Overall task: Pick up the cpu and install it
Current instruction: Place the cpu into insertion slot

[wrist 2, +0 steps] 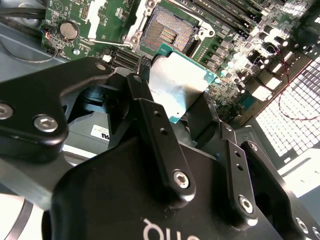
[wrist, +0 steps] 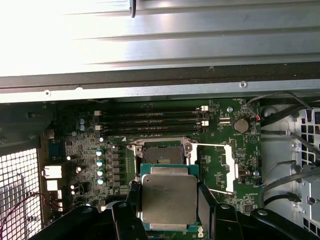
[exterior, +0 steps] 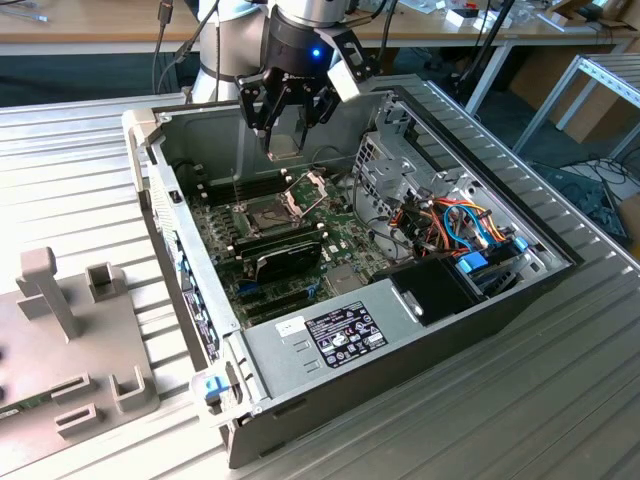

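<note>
My gripper [exterior: 285, 132] is shut on the cpu [exterior: 284, 143], a small flat square chip with a dull silver top. It hangs above the motherboard inside the open computer case [exterior: 190, 290], near the case's far wall. In the second wrist view the cpu [wrist 2: 180, 82] sits between two black fingers [wrist 2: 155, 125], just short of the empty socket [wrist 2: 167, 30]. The first wrist view shows the cpu [wrist: 169, 197] in front of the open socket [wrist: 162, 154], with the hinged metal frame [wrist: 220, 167] swung aside. In the exterior view the socket [exterior: 262, 213] lies below the gripper.
A black card [exterior: 285, 255] stands across the board close to the socket. Memory slots [wrist: 150, 122] run along the far side. Coloured cables [exterior: 460, 225] and a drive cage fill the case at the exterior view's right. A grey fixture [exterior: 60, 340] stands outside the case at the left.
</note>
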